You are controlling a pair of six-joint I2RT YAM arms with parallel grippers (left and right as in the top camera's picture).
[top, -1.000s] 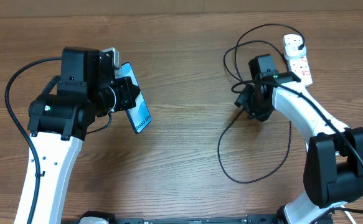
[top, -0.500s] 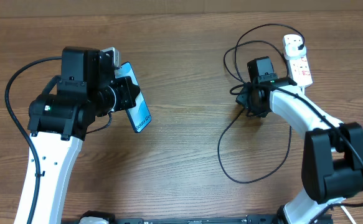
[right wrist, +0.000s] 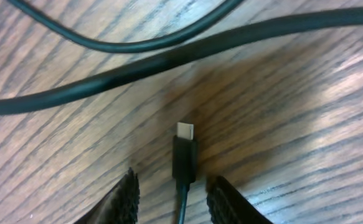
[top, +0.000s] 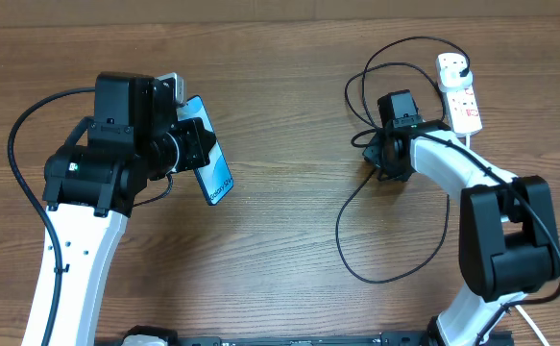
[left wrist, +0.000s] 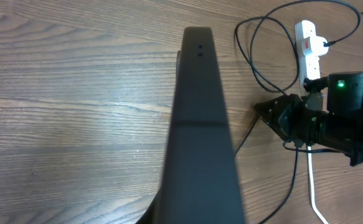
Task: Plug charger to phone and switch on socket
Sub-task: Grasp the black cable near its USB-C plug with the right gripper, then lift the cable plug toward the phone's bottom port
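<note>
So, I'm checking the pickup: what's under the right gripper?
The charger's connector tip lies on the wooden table, untouched, between the open fingers of the right gripper. Its cable runs back under the gripper, hidden.

Right claw now nearer the charger.

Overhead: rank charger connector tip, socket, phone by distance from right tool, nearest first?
1. connector tip: between the fingers of the right tool.
2. socket: upper right of it in the picture.
3. phone: far left side.
</note>
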